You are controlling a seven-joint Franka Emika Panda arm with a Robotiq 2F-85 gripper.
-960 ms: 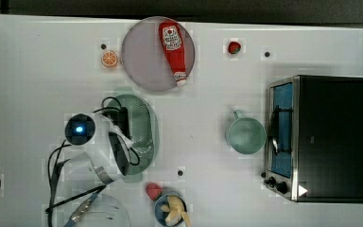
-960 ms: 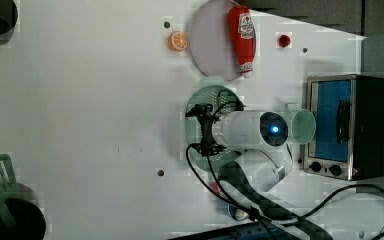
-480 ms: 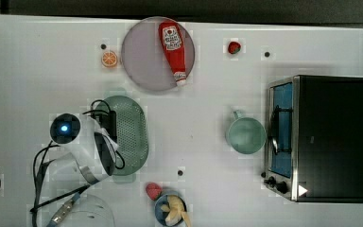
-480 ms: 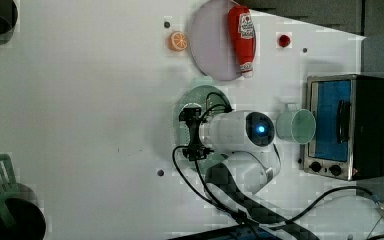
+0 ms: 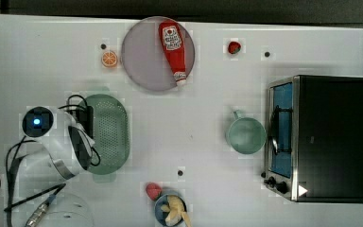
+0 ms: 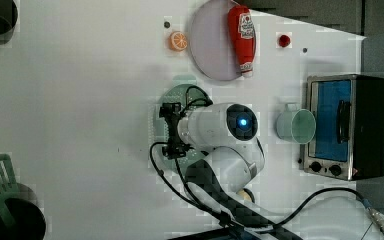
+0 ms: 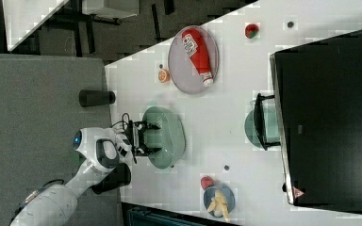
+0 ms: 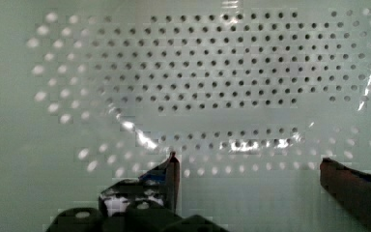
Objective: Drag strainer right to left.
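The tool (image 8: 246, 169) is seen spread wide in the wrist view, one dark finger (image 8: 171, 176) and the other (image 8: 352, 186) standing well apart with the perforated floor of the strainer (image 8: 212, 87) between them; nothing is pinched. In the right view the tool (image 7: 146, 138) is reached down into the strainer (image 7: 167, 136) at the end nearest the arm (whether the fingertips touch the plastic cannot be told). In the top view the strainer (image 5: 109, 132) is found on the white tabletop (image 5: 194, 127) toward the top view's left, half covered by the wrist. Farther off, a mint-green mug (image 5: 246, 135) is set just beside a toaster oven (image 5: 319, 137), and a ketchup bottle (image 5: 172, 49) is laid on a grey plate (image 5: 139, 56).
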